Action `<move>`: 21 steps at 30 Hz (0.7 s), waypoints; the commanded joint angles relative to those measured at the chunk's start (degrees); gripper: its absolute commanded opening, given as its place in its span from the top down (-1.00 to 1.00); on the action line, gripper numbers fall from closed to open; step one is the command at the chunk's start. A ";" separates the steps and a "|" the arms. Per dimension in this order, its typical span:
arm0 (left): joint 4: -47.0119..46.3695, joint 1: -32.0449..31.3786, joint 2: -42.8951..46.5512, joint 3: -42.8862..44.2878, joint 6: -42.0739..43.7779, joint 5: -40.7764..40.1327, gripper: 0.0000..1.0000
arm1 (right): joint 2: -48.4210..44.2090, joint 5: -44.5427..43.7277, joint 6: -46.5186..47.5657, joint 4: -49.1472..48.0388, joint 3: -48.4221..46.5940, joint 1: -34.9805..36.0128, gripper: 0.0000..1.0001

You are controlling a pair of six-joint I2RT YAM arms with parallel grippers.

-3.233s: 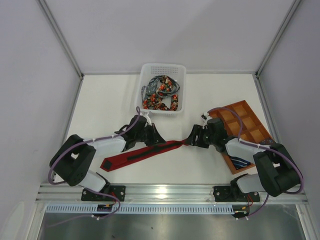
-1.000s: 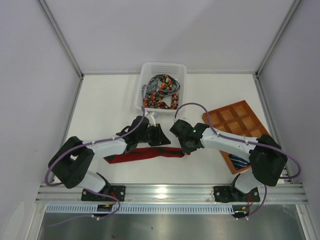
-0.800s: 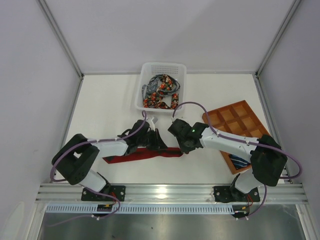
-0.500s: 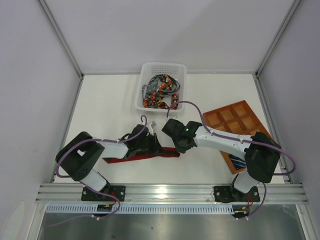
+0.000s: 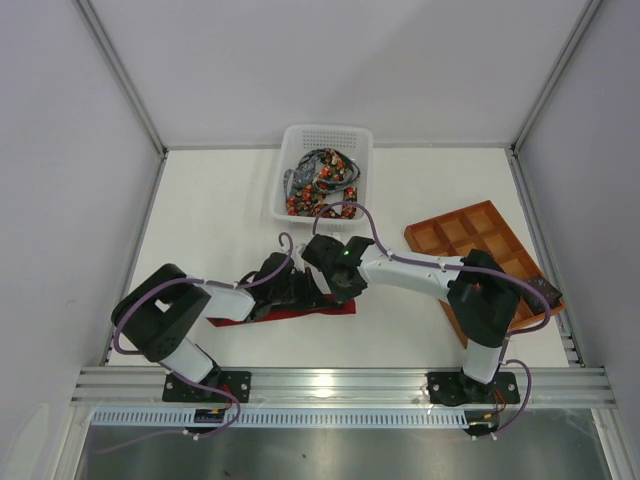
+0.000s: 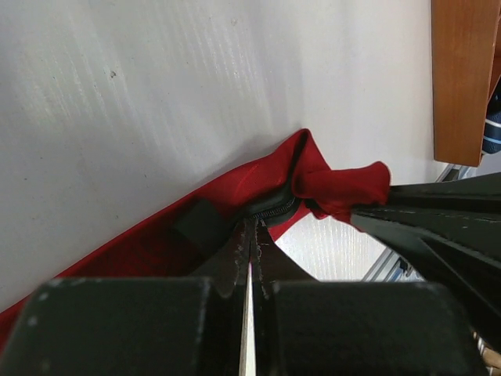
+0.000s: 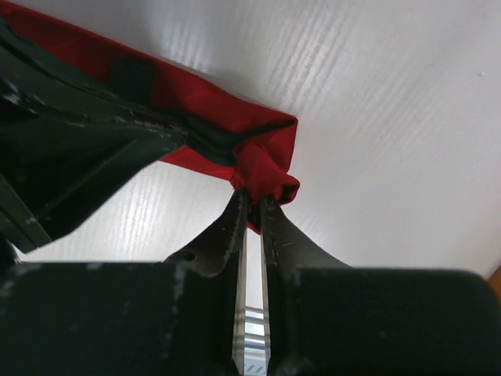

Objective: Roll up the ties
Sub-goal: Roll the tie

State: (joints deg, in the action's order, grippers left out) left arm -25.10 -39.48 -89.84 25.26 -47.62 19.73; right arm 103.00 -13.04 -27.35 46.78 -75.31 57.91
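A long, deep red fabric necktie (image 5: 335, 307) with a black strip and black patches lies on the white counter (image 5: 220, 220), at about 6 o'clock from the white perforated plastic basket (image 5: 325, 138) and 9 o'clock from the orange-brown gridded tray (image 5: 470, 235). Its 3 o'clock end is turned over into a first loose fold, and the rest trails toward 8 o'clock under the left arm. The right claw (image 7: 250, 202) is almost closed, pinching that bunched fold between its tips. The left claw (image 6: 250, 235) is fully closed, with its tips at the tie's edge just beside the fold, seemingly nipping the cloth there.

This looks like the start of the roll. To do it well, the right claw should turn the fold toward 9 o'clock in small bites, with the edges square to the tie's length so the coil does not cone. The left claw serves best as an anchor: hold the flat part taut, then release and re-seat nearer 8 o'clock before the coil arrives. The cloth looks thin and slippery, so a slack pull would likely let the fold spring open
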 commanded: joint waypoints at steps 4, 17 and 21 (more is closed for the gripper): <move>0.93 -0.51 -1.04 -1.09 0.15 -1.62 0.99 | 3.08 2.14 -1.65 -1.61 -5.11 0.27 0.74; 1.55 -0.59 -0.95 -1.35 -0.02 -1.71 0.99 | -3.50 11.00 -1.91 -12.32 4.19 -1.57 0.05; 1.81 -0.51 -1.12 -1.00 -0.11 -1.62 0.99 | -7.11 21.27 -3.58 -20.22 9.73 -6.04 0.04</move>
State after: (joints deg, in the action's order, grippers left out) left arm -25.23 -39.53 -89.89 25.17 -48.03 19.64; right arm 99.13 -0.12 -29.32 34.17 -68.60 55.02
